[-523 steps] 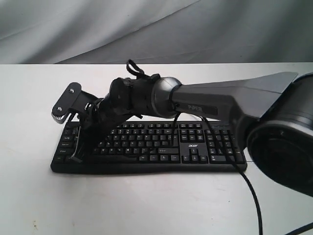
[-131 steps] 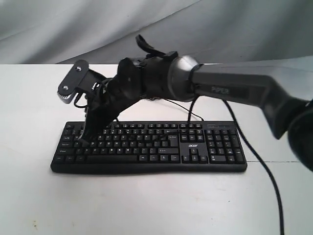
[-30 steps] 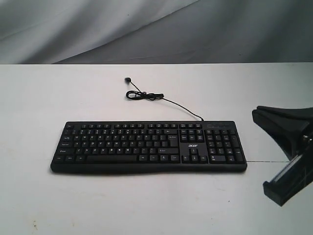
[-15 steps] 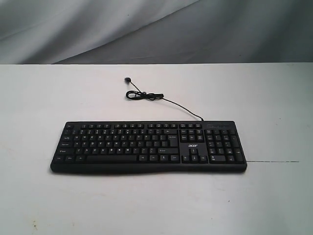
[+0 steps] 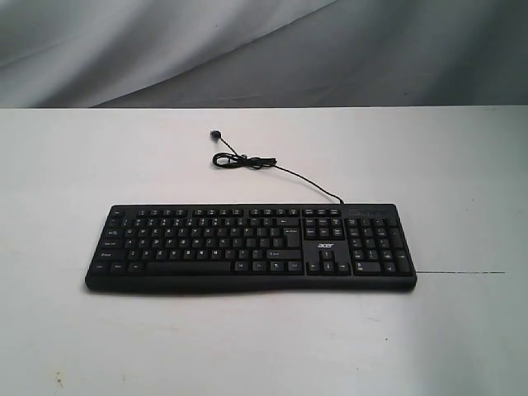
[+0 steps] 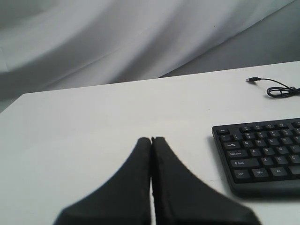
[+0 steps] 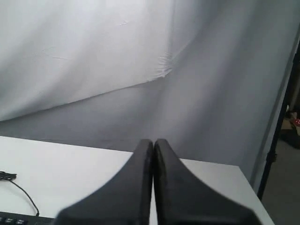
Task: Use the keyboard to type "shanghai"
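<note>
Broadly, a white, matte flat tabletop (image 5: 74, 173) fills the exterior view, and a pale grey cloth backdrop (image 5: 165, 41) with soft diagonal folds hangs behind its far edge. The wide black plastic full-size keyboard (image 5: 250, 246) with white key legends lies flat at the middle of this surface, a little toward 6 o'clock, its long edges parallel to the table's near edge. Its number pad (image 5: 375, 243) sits at the 3 o'clock end, with a small white "acer" logo (image 5: 327, 244) just beside it. A thin black cable (image 5: 289, 173) leaves the keyboard's far edge and runs toward 10 o'clock into a small loose coil, ending in a dark plug (image 5: 214, 134) that rests on bare tabletop. A faint dark line (image 5: 462, 272) crosses the surface at 3 o'clock of the keyboard. The left gripper (image 6: 151, 140) has its two black tapered fingers pressed together with nothing between them; it hangs above bare table, near the keyboard's Ctrl and Shift end but apart from it. The right gripper (image 7: 153, 141) is likewise closed on nothing and points at the backdrop, beside which a dark upright stand (image 7: 276, 131) shows past the table's edge.
</note>
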Controlling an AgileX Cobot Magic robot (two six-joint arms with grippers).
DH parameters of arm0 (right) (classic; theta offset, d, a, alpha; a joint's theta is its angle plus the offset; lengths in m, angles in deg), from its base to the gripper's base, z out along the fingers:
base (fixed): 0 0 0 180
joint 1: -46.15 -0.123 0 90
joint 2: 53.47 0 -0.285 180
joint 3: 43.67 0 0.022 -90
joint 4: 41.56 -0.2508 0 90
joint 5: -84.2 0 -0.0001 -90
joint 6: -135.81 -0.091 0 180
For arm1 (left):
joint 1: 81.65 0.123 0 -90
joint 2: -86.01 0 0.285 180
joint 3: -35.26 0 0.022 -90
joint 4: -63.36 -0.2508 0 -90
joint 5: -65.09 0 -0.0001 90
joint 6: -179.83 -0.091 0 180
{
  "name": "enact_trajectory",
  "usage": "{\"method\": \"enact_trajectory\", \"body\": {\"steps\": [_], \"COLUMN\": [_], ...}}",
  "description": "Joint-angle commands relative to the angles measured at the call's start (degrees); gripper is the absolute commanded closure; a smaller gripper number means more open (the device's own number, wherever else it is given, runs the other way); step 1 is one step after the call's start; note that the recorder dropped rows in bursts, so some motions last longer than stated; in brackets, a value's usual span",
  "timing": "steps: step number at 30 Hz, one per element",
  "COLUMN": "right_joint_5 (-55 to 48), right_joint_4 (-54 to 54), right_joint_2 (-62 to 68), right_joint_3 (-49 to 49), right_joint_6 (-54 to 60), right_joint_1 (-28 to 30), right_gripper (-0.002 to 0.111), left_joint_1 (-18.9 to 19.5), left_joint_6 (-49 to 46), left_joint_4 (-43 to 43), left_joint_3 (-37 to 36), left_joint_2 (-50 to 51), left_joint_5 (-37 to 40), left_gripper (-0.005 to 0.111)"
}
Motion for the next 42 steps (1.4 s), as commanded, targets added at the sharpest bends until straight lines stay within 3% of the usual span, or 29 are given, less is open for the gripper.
{"method": "enact_trajectory", "body": {"steps": [1,7,10,21,36,42], "right_joint_5": [0.20,3.97,3.97,0.56,-12.04,-12.04], "right_joint_4": [3.35,22.59,27.61,29.90,30.31,30.30], "right_joint_2": [2.24,2.25,0.89,-8.21,-13.02,-13.02], "right_joint_3": [-2.28,-6.60,-8.57,-15.79,-16.03,-16.03], "right_joint_6": [-1.29,-21.55,-26.59,-27.20,-27.20,-27.20], "right_joint_1": [0.56,0.56,0.56,0.56,0.44,0.44], "right_gripper": [0.108,0.108,0.108,0.108,0.108,0.108], "left_joint_1": [-0.42,-0.42,-0.42,-0.42,-0.42,-0.42], "left_joint_6": [0.25,0.25,0.25,0.25,0.25,0.25], "left_joint_4": [0.10,0.10,0.10,0.10,0.10,0.10], "left_joint_3": [-0.26,-0.26,-0.26,-0.26,-0.26,-0.26], "left_joint_2": [-0.25,-0.25,-0.25,-0.25,-0.25,-0.25], "left_joint_5": [-0.57,-0.57,-0.57,-0.57,-0.57,-0.57], "left_gripper": [0.107,0.107,0.107,0.107,0.107,0.107]}}
